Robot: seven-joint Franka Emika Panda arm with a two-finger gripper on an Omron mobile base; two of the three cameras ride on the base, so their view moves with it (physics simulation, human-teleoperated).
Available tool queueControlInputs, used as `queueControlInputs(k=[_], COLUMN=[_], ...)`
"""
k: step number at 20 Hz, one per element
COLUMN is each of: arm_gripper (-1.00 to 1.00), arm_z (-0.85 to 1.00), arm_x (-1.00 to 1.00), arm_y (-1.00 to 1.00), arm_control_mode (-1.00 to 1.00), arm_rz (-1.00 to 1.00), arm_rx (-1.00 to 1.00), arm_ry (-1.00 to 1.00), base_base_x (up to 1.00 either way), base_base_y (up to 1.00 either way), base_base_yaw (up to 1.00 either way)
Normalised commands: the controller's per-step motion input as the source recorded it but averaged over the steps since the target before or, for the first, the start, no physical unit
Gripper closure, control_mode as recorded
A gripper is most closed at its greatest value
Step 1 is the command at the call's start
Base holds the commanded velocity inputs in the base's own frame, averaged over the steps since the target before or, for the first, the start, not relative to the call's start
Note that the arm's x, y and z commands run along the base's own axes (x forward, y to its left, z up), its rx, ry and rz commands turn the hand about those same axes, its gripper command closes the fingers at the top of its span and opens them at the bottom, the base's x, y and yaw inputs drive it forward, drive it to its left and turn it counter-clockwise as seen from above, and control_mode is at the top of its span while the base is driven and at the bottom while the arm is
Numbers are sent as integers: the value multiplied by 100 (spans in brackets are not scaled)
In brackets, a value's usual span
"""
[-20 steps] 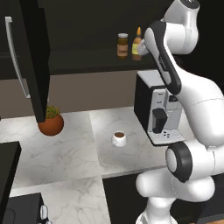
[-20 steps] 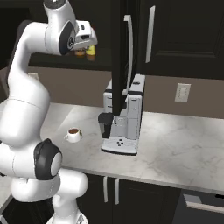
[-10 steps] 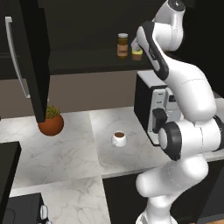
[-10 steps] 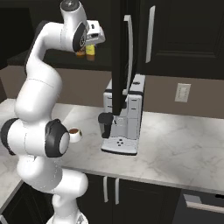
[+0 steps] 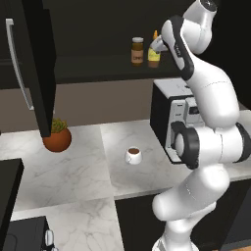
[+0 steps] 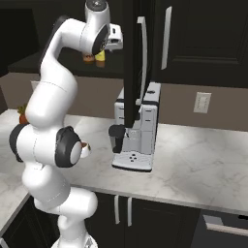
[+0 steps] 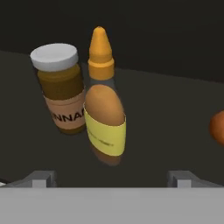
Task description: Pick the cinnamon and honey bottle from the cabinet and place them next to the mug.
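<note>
Dark shelving of the cabinet (image 5: 88, 73) is spreading out ahead of me, its door (image 5: 37, 63) hanging open to the left with the long silver handle (image 5: 17, 63) facing the room. On that shelf the cinnamon (image 7: 61, 89) is standing upright with its pale lid on, and the honey bottle (image 7: 104, 111) is sitting just beside it, perhaps touching, though my hand view is too close to be sure. An orange rounded thing (image 7: 218, 127) is peeking in at the shelf's right edge; I cannot tell what it is. My gripper (image 7: 111, 177) is hovering in front of the honey bottle with its fingers spread wide and nothing between them. Down on the marble counter (image 5: 83, 166) the mug (image 5: 133, 155) is sitting alone, dark inside. A potted plant (image 5: 57, 137) is standing well apart to its left, under the open door, and the coffee machine (image 6: 138, 128) is standing to its right, beneath the shelf I am reaching into.
</note>
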Motion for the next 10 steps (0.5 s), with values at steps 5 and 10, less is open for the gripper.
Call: queueControlInputs(k=[5, 10], arm_gripper=[-100, -100], arm_z=[-8, -21], arm_x=[0, 1], arm_y=[1, 18], arm_control_mode=[-100, -100], arm_rz=[0, 0], arm_rx=[0, 0], arm_ry=[8, -1], base_base_x=[0, 0], base_base_y=[0, 0], base_base_yaw=[0, 0])
